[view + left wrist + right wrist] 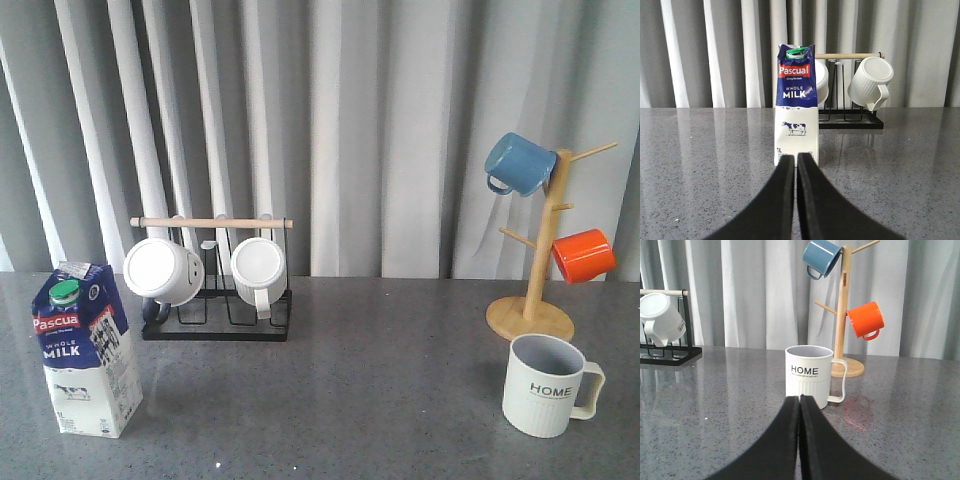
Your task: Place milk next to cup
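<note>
The milk carton (88, 350), blue and white with a green cap and a red "Pascual" band, stands upright at the front left of the grey table. The "HOME" cup (545, 385) stands upright at the front right, its handle to the right. Neither gripper shows in the front view. In the left wrist view my left gripper (795, 159) is shut and empty, a little short of the milk (796, 107). In the right wrist view my right gripper (800, 400) is shut and empty, just short of the cup (809, 375).
A black wire rack (215, 300) with a wooden bar holds two plain white mugs (165, 270) at the back left. A wooden mug tree (540, 270) behind the cup carries a blue mug (518, 163) and an orange mug (582, 255). Grey curtains hang behind the table.
</note>
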Robot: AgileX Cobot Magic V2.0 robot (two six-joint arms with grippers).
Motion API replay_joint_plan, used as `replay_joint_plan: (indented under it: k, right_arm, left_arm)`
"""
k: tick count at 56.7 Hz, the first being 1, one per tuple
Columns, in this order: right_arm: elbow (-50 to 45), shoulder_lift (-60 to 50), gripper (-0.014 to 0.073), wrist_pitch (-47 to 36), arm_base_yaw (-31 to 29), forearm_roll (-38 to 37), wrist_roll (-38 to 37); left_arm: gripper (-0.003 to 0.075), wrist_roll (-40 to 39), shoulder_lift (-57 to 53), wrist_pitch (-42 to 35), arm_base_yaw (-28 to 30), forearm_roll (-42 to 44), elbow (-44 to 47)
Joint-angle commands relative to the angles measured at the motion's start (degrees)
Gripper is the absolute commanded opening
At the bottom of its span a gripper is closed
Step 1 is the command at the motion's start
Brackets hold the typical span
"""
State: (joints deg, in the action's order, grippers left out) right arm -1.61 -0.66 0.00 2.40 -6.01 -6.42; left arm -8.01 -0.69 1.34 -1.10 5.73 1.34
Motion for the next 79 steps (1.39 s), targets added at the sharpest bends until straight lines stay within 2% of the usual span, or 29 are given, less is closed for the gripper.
replay_joint_plan:
  k: [1,62,73,79]
  right_arm:
    - [-0.5,-0.8,-0.0008,-4.2,-0.4,0.0,0.3]
    - [-0.4,-0.8,-0.0008,-4.7,-0.4,-0.2,0.3]
    - [-0.4,-0.8,-0.0008,-11.4,-0.4,-0.2,0.3]
    - [-0.2,-0.8,-0.0008,-13.6,-0.4,0.5,-0.1]
  left_arm:
    - [-0.0006,-0.3,-0.7,-4.0,-0.3,-0.2,-1.2]
    - [-0.0006,-0.3,-0.7,-4.0,-0.3,-0.2,-1.2]
    - [-0.0006,-0.3,-0.7,-4.1,-0.3,-0.2,-1.2]
    - [-0.0006,-0.7,-0.7,-6.8,-0.3,-0.7,-1.2]
